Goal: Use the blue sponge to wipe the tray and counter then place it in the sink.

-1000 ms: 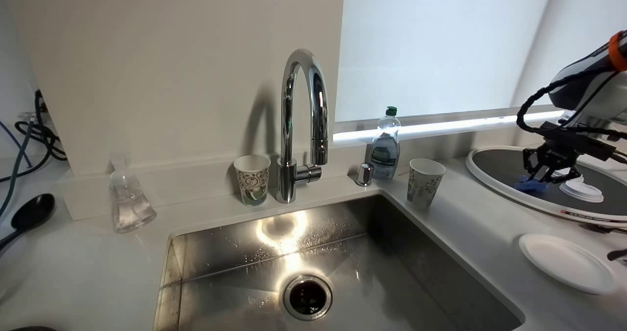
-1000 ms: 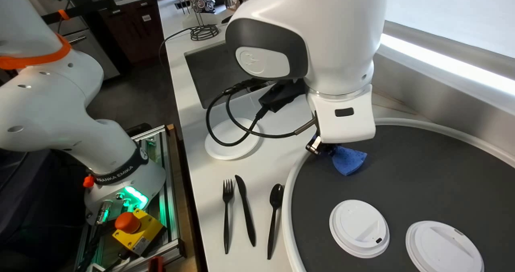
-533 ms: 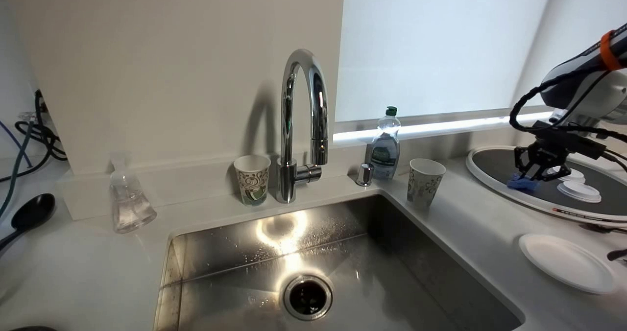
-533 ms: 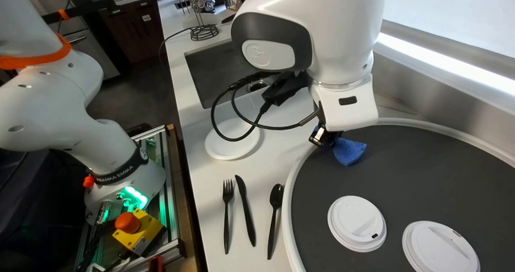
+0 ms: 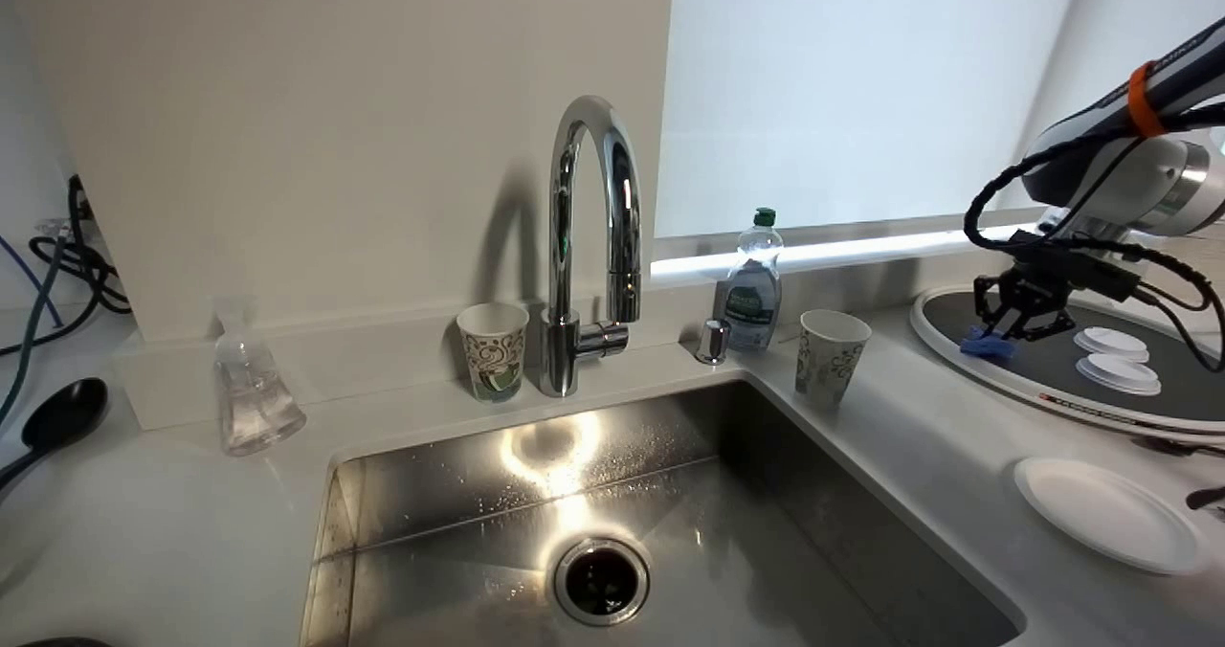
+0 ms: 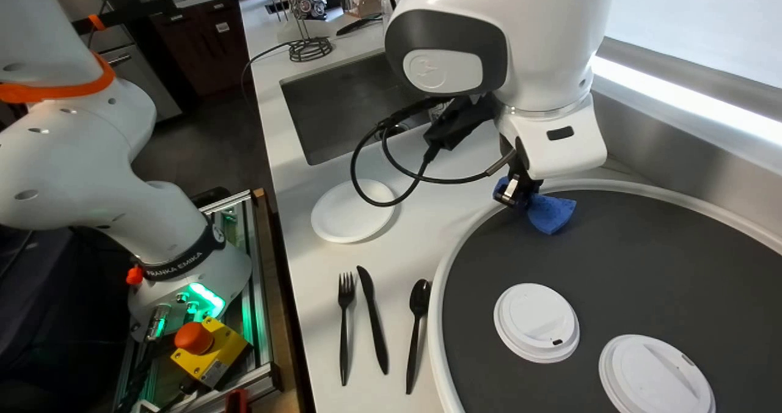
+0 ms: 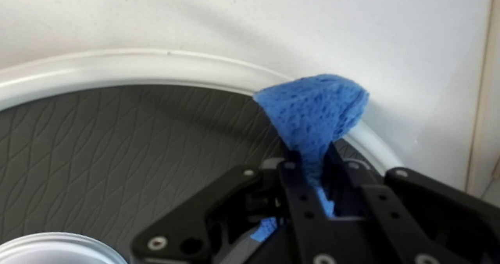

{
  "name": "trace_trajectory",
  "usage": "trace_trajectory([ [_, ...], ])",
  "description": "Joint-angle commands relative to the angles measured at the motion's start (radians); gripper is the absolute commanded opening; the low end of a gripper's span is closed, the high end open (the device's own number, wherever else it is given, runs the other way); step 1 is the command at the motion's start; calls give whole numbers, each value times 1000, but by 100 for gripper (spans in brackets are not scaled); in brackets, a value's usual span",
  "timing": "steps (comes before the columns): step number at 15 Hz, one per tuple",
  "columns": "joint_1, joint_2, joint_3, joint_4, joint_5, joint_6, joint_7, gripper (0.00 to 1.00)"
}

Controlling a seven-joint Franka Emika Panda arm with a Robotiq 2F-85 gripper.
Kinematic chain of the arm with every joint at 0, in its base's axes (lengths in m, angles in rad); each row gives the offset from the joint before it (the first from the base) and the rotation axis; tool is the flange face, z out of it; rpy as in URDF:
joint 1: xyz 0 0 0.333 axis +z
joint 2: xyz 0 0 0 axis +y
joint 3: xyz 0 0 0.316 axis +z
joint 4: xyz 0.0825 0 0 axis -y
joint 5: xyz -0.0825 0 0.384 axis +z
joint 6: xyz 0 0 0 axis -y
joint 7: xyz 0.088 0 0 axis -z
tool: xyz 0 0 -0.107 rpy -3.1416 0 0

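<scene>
White tabletop [image 6: 421, 236] surrounds the steel sink [image 5: 450, 580], with a chrome tap [image 5: 561, 255] arching over it from behind and a patterned paper cup [image 5: 495, 355] standing just beside the tap's base. Near the sink's corner are a green-capped soap bottle [image 5: 751, 293] and another paper cup [image 5: 831, 360]. At the edge of the round grey tray [image 6: 666, 266], by the pale rim, the tool [image 7: 311, 166] holds the blue sponge [image 7: 312, 107] — jaws narrow, pinching its middle so that one end fans out in the wrist view; whether it presses on the tray I cannot tell. A white lid [image 6: 537, 322] and a similar lid [image 6: 657, 373] lie on the tray, apart from each other. Alongside the tray, on the tabletop, rest a black spoon [image 6: 420, 297], a knife [image 6: 374, 321] and a fork [image 6: 344, 339] — and a white plate [image 6: 353, 211] sits between them and the sink
</scene>
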Motion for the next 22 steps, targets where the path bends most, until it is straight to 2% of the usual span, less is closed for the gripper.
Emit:
trace_trajectory([
  [1,-2,60,16,53,64,9,-33,4],
  [12,7,-72,-17,-49,-41,-78,0,4],
  [15,3,-124,-22,-91,-36,-54,-9,4],
  [18,-6,-183,-45,-123,-95,-71,13,4],
  [22,-37,-261,-87,-158,-244,-157,35,4],
])
